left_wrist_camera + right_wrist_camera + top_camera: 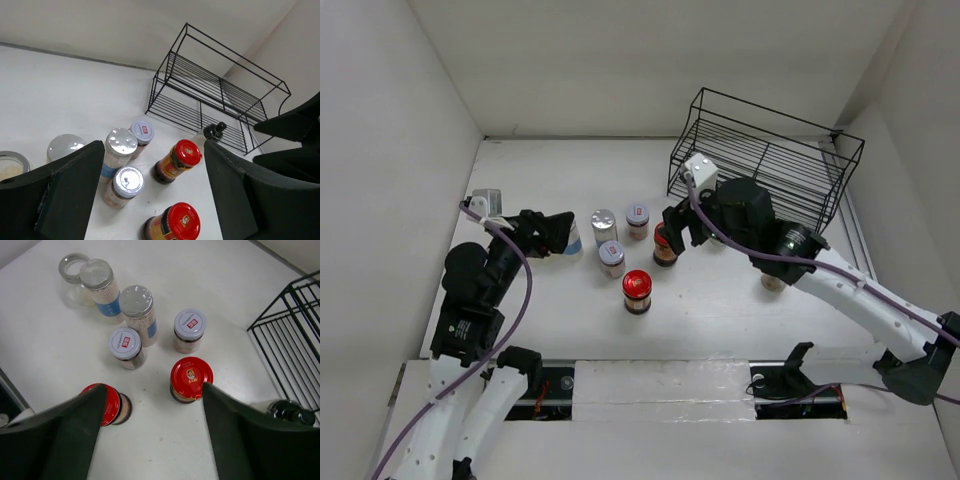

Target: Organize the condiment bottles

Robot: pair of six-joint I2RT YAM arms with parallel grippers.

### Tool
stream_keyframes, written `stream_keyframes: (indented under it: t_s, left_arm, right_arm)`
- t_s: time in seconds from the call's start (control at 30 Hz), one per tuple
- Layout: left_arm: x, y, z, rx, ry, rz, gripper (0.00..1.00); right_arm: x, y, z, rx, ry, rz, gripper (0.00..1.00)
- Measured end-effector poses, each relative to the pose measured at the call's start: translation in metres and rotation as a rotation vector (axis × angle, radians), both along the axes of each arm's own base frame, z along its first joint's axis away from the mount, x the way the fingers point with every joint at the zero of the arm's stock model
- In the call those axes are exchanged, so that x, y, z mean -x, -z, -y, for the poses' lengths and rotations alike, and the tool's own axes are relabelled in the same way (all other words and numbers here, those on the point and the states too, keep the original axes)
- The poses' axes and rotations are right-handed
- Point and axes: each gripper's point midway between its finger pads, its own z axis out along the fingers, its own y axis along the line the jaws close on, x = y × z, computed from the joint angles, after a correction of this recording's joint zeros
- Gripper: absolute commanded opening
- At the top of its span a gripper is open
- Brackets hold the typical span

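Note:
Several condiment bottles stand mid-table. Two dark jars with red lids (637, 288) (663, 247) also show in the right wrist view (106, 405) (191, 377). Clear shakers with silver lids (604, 224) (136, 302) (97, 275) and jars with white lids (638, 217) (611, 256) stand beside them. A black-capped bottle (290, 412) (215, 131) stands by the rack. My right gripper (678, 232) (155, 435) is open and empty above the red-lidded jars, one at each finger. My left gripper (560, 235) (155, 190) is open and empty, left of the cluster next to a blue-labelled shaker (573, 240).
A black wire rack (765, 160) stands at the back right, also in the left wrist view (215, 95). An open glass jar (72, 267) sits at the far left of the cluster. Another bottle (773, 281) shows under my right arm. White walls enclose the table.

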Motion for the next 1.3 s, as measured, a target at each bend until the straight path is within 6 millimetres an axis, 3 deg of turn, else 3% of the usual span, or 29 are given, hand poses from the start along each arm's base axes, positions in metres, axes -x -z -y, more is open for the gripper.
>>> stream_keyframes:
  t_s: [0.03, 0.07, 0.1, 0.13, 0.2, 0.23, 0.27, 0.3, 0.33, 0.37, 0.43, 0.53, 0.63, 1.1, 1.23, 1.3]
  left_arm:
    - [0.001, -0.002, -0.001, -0.003, -0.005, 0.008, 0.77]
    - [0.002, -0.003, -0.003, -0.006, -0.008, 0.018, 0.77]
    - [0.003, -0.004, -0.004, -0.013, -0.014, 0.023, 0.74]
    - [0.004, -0.005, -0.006, -0.020, -0.021, 0.026, 0.64]
    - [0.003, -0.007, -0.010, -0.034, -0.043, 0.033, 0.47]
    - [0.002, -0.008, -0.013, -0.043, -0.058, 0.039, 0.37]
    - [0.001, -0.008, -0.015, -0.047, -0.070, 0.040, 0.16]
    - [0.000, -0.008, -0.018, -0.053, -0.085, 0.042, 0.11]
    - [-0.001, -0.007, -0.020, -0.058, -0.098, 0.042, 0.09]
    - [-0.002, -0.006, -0.023, -0.064, -0.115, 0.040, 0.12]
    - [-0.005, -0.003, -0.029, -0.070, -0.146, 0.031, 0.28]
    - [-0.008, 0.000, -0.038, -0.078, -0.194, 0.020, 0.54]
    - [-0.008, 0.003, -0.042, -0.075, -0.220, 0.016, 0.62]
    - [-0.004, 0.001, -0.048, -0.071, -0.244, 0.030, 0.63]
    - [-0.004, 0.001, -0.047, -0.071, -0.243, 0.030, 0.63]
    - [-0.004, 0.001, -0.047, -0.071, -0.243, 0.030, 0.63]
  right_arm:
    - [-0.002, 0.003, -0.004, 0.007, -0.008, 0.000, 0.63]
    - [-0.004, 0.007, -0.009, 0.015, -0.014, -0.003, 0.24]
    - [-0.006, 0.012, -0.014, 0.027, -0.023, -0.005, 0.09]
    - [-0.009, 0.018, -0.020, 0.031, -0.027, -0.015, 0.00]
    - [-0.013, 0.030, -0.031, 0.050, -0.041, -0.027, 0.00]
    - [-0.015, 0.039, -0.037, 0.065, -0.049, -0.038, 0.07]
    - [-0.016, 0.045, -0.042, 0.078, -0.054, -0.046, 0.22]
    - [-0.018, 0.052, -0.047, 0.092, -0.060, -0.052, 0.42]
    - [-0.021, 0.058, -0.052, 0.103, -0.066, -0.056, 0.76]
    - [-0.023, 0.065, -0.057, 0.111, -0.070, -0.062, 0.88]
    - [-0.029, 0.075, -0.063, 0.134, -0.078, -0.064, 1.00]
    - [-0.037, 0.089, -0.075, 0.159, -0.084, -0.084, 1.00]
    - [-0.047, 0.101, -0.091, 0.173, -0.103, -0.100, 1.00]
    - [-0.086, 0.149, -0.163, 0.193, -0.191, -0.139, 1.00]
    - [-0.090, 0.162, -0.166, 0.206, -0.187, -0.149, 0.81]
    - [-0.093, 0.164, -0.165, 0.212, -0.174, -0.145, 0.56]
